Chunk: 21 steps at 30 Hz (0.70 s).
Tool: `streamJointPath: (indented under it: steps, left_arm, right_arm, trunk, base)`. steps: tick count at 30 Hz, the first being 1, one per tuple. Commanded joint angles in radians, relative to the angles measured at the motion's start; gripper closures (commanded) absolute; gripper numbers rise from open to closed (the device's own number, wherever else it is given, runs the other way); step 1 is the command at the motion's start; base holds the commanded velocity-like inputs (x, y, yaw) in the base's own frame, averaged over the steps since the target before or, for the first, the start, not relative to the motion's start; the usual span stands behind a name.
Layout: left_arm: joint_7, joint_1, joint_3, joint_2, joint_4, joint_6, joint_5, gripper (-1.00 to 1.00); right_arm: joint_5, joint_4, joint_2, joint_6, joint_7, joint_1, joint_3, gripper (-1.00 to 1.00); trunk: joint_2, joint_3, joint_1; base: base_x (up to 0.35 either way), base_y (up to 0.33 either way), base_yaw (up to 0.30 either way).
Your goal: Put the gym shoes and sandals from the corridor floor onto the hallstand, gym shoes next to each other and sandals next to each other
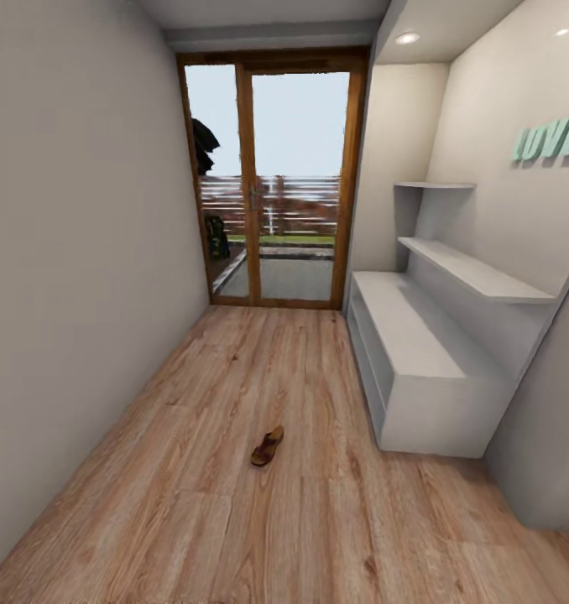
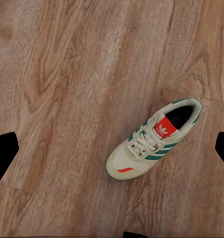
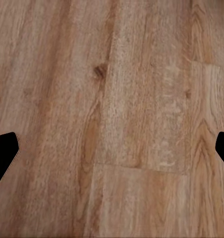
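One sandal (image 1: 267, 445) lies on the corridor floor (image 1: 192, 503), near and left of the hallstand (image 1: 419, 352), whose top is bare. The left tool (image 2: 112, 148) hangs wide open and empty above a gym shoe (image 2: 152, 139), likely lining up a grasp. The right tool (image 3: 112, 148), equally spread, holds nothing over bare planks.

Quick count for you. One sandal (image 1: 267, 446) is lying on the corridor floor (image 1: 192, 503) in your head view, just the single reddish-brown one. One gym shoe (image 2: 152, 139) is in your left wrist view, white with green stripes and a red tongue label, so that's two shoes total in sight, one of each kind. One hallstand (image 1: 419, 352), with two wall shelves (image 1: 477, 273) stepped above the bench. One set of teal letters (image 1: 551, 141). One glass door (image 1: 272, 180) with two panes. Two ceiling spotlights (image 1: 407, 38).
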<state>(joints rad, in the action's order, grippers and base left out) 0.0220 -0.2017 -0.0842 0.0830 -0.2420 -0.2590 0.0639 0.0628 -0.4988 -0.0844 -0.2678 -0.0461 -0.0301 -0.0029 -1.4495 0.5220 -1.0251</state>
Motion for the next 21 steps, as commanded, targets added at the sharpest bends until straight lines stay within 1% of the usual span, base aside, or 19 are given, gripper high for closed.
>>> streamJointPath:
  steps: [1,16,21]
  left_arm:
    - [-0.001,-0.001,0.000,0.000,0.001,-0.003,0.007,-1.00]
    - [-0.001,-0.002,0.000,-0.001,0.000,-0.003,0.007,-1.00]
    - [-0.001,-0.002,0.000,-0.002,0.000,-0.003,0.007,-1.00]
  right_arm:
    - [0.007,0.000,0.000,-0.002,-0.005,0.000,0.000,-1.00]
    - [0.006,0.000,0.000,-0.002,-0.005,-0.001,0.000,-1.00]
    - [0.006,0.000,0.000,-0.002,-0.005,-0.001,0.000,-1.00]
  trunk:
    - [-0.001,0.001,0.000]
    - [-0.001,0.001,0.000]
    - [-0.001,0.001,0.000]
  base:
    - [0.001,-0.001,0.277]
    - [0.000,-0.004,0.278]
    - [0.000,-0.209,0.278]
